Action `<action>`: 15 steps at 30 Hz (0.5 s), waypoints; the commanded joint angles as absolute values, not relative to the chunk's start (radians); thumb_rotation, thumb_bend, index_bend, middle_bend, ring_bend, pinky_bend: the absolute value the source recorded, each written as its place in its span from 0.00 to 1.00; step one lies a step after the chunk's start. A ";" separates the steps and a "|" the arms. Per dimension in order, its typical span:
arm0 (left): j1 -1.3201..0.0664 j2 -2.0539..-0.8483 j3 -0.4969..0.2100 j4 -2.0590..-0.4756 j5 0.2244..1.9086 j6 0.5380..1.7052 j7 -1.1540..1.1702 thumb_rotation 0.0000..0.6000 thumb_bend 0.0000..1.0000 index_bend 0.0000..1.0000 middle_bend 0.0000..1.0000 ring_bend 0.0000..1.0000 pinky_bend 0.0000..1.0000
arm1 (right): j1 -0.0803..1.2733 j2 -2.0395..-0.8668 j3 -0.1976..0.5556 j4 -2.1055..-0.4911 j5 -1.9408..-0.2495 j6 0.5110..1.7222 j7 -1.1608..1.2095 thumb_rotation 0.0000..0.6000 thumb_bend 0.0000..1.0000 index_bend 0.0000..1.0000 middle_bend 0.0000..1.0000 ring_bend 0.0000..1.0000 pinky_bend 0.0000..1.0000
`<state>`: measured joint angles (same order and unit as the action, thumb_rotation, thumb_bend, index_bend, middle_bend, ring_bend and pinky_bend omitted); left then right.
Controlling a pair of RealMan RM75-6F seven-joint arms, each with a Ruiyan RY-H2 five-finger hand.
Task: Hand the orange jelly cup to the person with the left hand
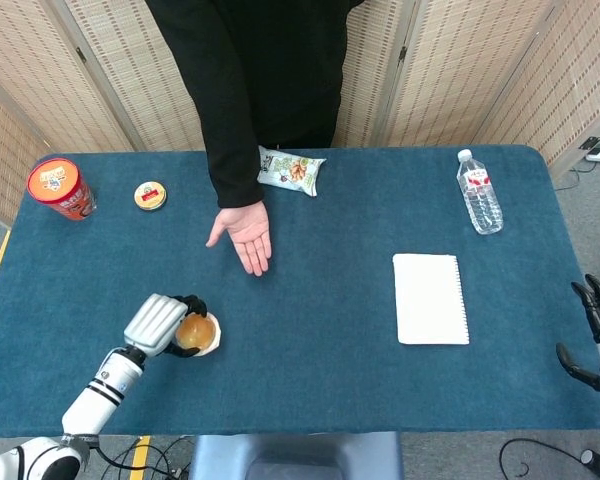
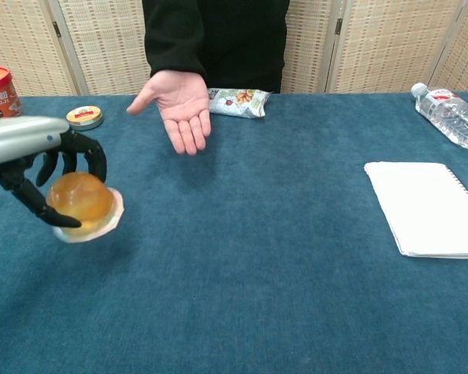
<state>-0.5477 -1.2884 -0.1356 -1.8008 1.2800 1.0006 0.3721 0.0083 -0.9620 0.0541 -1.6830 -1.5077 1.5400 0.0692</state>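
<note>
A blue cloth-covered worktop [image 1: 320,300] seen from above and from chest height. At about eight o'clock on the worktop, the robot's left hand [image 1: 158,324], silver-backed with black fingers [image 2: 84,160], curls around a translucent orange dome-shaped jelly cup with a pale flat rim [image 2: 81,205], thumb around the near side and fingers around the far side; in the chest view the cup is tilted and raised clear of the cloth, with a shadow under it. Toward one o'clock from the cup, well apart from it, a person in a black long-sleeved top holds out an open bare hand [image 1: 242,233], palm up, fingers pointing toward the robot. The robot's right hand [image 1: 598,330] shows only partly at the four o'clock edge of the head view, dark fingers apart and holding nothing. At ten o'clock stands a red cylindrical can with a printed lid [image 1: 61,188], and just beside it toward the centre lies a small round yellow tin [image 1: 150,195]. At twelve o'clock, near the person's sleeve, lies a white and green snack packet [image 1: 292,170]. At two o'clock a clear plastic water bottle with a white cap [image 1: 478,193] lies on its side. At three o'clock lies a white spiral-bound notepad [image 1: 430,298], flat on the cloth.
</note>
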 commanded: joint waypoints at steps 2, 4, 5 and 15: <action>-0.654 -1.195 -0.235 -1.978 1.102 0.982 0.570 1.00 0.24 0.52 0.60 0.54 0.64 | 0.016 -0.960 0.050 -1.682 -1.514 1.525 0.071 1.00 0.28 0.00 0.00 0.00 0.00; -0.710 -1.196 -0.266 -1.991 1.028 0.959 0.623 1.00 0.24 0.52 0.60 0.54 0.64 | 0.018 -0.959 0.048 -1.683 -1.518 1.520 0.072 1.00 0.28 0.00 0.00 0.00 0.00; -0.740 -1.199 -0.281 -1.993 0.988 0.948 0.645 1.00 0.24 0.52 0.60 0.54 0.64 | 0.018 -0.959 0.048 -1.683 -1.518 1.519 0.073 1.00 0.28 0.00 0.00 0.00 0.00; -1.038 -1.257 -0.351 -1.802 0.667 0.812 0.721 1.00 0.24 0.52 0.60 0.54 0.64 | 0.021 -0.948 0.054 -1.682 -1.486 1.494 0.097 1.00 0.28 0.00 0.00 0.00 0.00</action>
